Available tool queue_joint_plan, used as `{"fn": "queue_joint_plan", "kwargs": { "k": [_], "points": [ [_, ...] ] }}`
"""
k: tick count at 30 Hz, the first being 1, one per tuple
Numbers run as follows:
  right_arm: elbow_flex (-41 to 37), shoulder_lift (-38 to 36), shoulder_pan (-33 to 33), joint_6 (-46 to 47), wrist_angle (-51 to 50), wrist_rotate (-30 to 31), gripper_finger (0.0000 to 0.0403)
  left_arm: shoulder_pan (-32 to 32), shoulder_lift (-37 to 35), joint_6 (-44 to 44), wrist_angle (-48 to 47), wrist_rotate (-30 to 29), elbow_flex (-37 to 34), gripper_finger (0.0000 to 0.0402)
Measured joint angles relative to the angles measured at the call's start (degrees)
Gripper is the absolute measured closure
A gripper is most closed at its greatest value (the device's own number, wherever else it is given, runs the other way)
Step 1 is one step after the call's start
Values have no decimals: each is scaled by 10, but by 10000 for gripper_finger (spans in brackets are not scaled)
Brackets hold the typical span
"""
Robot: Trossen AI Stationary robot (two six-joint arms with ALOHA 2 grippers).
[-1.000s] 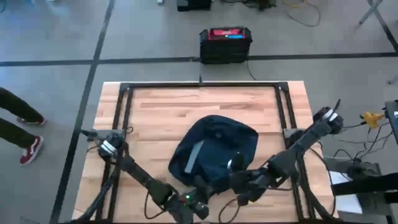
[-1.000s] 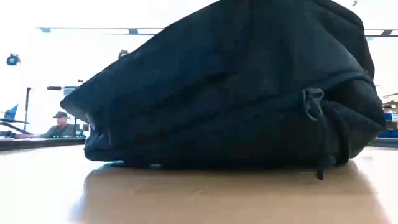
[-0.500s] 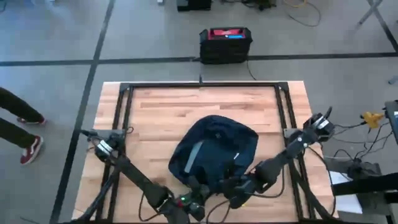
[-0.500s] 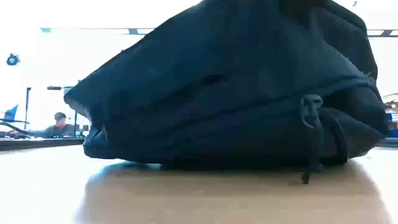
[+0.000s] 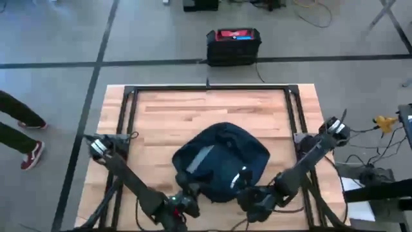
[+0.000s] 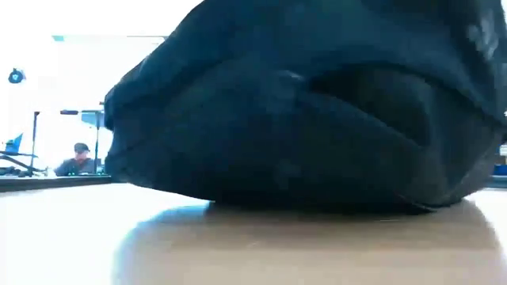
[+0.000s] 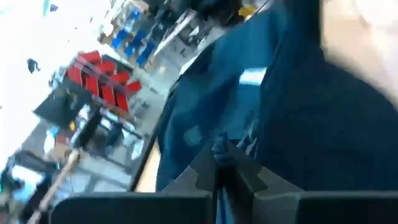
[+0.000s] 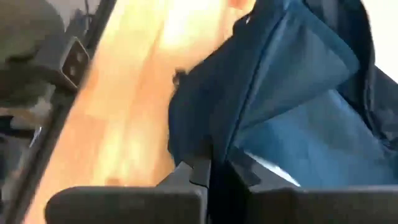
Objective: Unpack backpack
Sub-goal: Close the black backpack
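Observation:
The dark navy backpack (image 5: 222,161) lies bunched in a dome on the wooden table's near half (image 5: 167,116). It fills the low view (image 6: 317,111), resting on its underside. Pale blue lining (image 8: 298,124) shows inside its opening in the right wrist view. My left gripper (image 5: 188,197) is at the bag's near left edge and is shut on it. My right gripper (image 5: 250,193) is at the near right edge, also shut on it. My left gripper pinches a small dark tab (image 7: 219,148) at the backpack's near edge between its fingertips, coming in nearly level from the near left. The picture is blurred, so I cannot tell which part the tab is. My right gripper pinches the navy fabric edge (image 8: 217,149) of the backpack's opening between its two fingers, slanting down from the near right. The fabric rises from the fingers as a fold, and the bag's bulk rests on the table.
A black metal frame (image 5: 206,89) runs around the tabletop. A black box with a red top (image 5: 233,45) stands on the floor beyond the far edge. A person's legs (image 5: 19,129) are left of the table. Bare wood lies on the far half.
The backpack has been bunched and raised at its near edge. It now looms larger and rounder in the low view, and its zipper pull no longer shows there. My left gripper has moved from the near edge toward the bag's near left corner and rolled.

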Motion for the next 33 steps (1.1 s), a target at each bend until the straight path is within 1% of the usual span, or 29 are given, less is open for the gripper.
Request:
{"fn": "queue_joint_plan", "kwargs": {
  "k": [2, 5, 7, 11, 16, 20, 22, 23, 26, 29, 33],
  "points": [
    [0, -9, 17, 34, -29, 22, 402, -2, 0, -65, -59, -3, 0, 401],
    [0, -25, 41, 93, -87, 56, 402, -7, -1, -146, -119, -9, 1, 401],
    [0, -34, 51, 130, -121, 71, 402, -9, -1, -173, -140, -12, 1, 401],
    [0, -51, 59, 171, -179, 75, 402, -19, -1, -192, -146, -14, 1, 401],
    [-1, -65, 58, 182, -245, 73, 402, -41, -1, -240, -145, -14, 0, 401],
    [-5, -78, 51, 199, -295, 99, 402, -59, -1, -253, -105, -25, -1, 401],
    [-7, -84, 43, 187, -282, 112, 401, -62, -1, -229, -61, -21, -2, 401],
    [-7, -87, 37, 164, -259, 108, 398, -64, 1, -209, -37, -16, -2, 401],
    [-1, -89, 13, 67, -152, 68, 377, -63, 12, -149, 36, -4, -3, 401],
    [3, -84, -10, -12, -43, 35, 334, -50, 24, -124, 72, -2, -3, 401],
    [3, -58, -28, -66, 49, 20, 261, -30, 30, -124, 83, -3, -3, 401]
  ]
}}
